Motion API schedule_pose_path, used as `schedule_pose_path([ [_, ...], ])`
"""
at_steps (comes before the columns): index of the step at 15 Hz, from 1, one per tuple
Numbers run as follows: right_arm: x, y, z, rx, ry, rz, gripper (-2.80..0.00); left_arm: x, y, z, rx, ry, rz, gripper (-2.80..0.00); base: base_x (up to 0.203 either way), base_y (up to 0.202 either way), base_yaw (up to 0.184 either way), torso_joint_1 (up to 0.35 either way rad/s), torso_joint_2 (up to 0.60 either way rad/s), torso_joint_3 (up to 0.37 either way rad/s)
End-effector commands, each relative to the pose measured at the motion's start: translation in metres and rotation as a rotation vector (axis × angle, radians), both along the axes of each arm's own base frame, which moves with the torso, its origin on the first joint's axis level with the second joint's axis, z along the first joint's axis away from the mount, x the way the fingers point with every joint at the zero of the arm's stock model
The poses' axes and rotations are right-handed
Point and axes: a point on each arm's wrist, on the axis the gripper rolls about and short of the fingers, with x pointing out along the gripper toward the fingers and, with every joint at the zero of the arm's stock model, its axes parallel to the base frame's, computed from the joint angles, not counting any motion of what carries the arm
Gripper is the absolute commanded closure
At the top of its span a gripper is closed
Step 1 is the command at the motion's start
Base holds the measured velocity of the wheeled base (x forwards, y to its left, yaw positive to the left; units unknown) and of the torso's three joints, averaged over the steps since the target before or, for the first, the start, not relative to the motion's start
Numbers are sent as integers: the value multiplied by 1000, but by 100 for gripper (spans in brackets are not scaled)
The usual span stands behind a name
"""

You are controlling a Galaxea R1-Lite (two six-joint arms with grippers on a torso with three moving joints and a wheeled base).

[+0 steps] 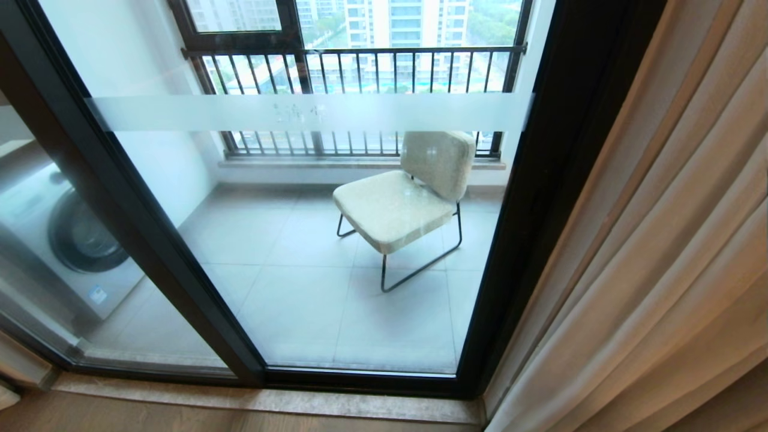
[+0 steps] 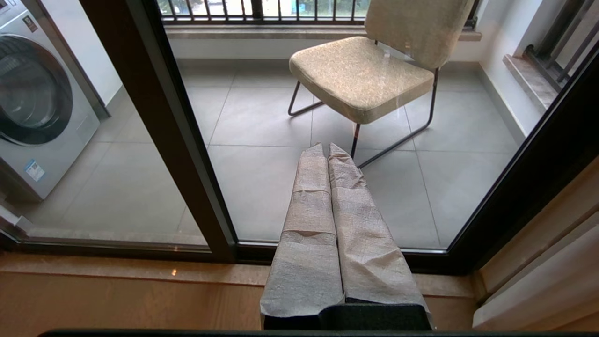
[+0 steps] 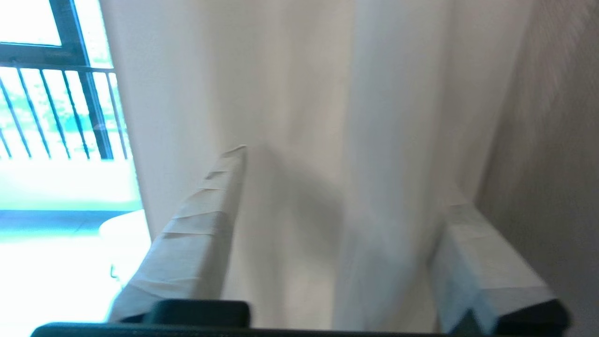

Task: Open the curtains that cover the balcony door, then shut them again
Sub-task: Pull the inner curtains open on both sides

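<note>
The balcony door (image 1: pixel 336 240) stands uncovered ahead: glass panels in black frames with a frosted band across them. The beige curtains (image 1: pixel 660 270) hang gathered in folds at the right of the head view, past the door's right frame. Neither arm shows in the head view. My right gripper (image 3: pixel 344 175) is open, its two wrapped fingers spread wide with pale curtain folds (image 3: pixel 327 117) hanging between and behind them, not pinched. My left gripper (image 2: pixel 326 150) is shut and empty, its fingers pressed together, pointing at the lower part of the door (image 2: pixel 327 187) from above the wooden floor.
Behind the glass stand a beige chair (image 1: pixel 408 198) on black legs, a washing machine (image 1: pixel 66 240) at the left and a black-barred railing window (image 1: pixel 360 78). A stone sill (image 1: pixel 270 402) runs along the foot of the door.
</note>
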Motion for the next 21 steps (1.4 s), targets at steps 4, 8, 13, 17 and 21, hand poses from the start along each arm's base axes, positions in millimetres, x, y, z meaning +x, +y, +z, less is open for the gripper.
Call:
schedule_pose_path([
  [4,-99,73,-40,-47,-68,4,-280,0,0,0,0,-1,0,0,0,0,0,0,0,0],
  [8,-144,102,-83,-21,-15,37,-280,0,0,0,1,-1,0,0,0,0,0,0,0,0],
  [13,-150,88,-90,-1,5,146,0,0,0,0,0,-1,0,0,0,0,0,0,0,0],
  [17,-146,67,-102,-14,41,140,0,0,0,0,0,-1,0,0,0,0,0,0,0,0],
  [21,-133,58,-147,-8,153,151,0,0,0,0,0,-1,0,0,0,0,0,0,0,0],
])
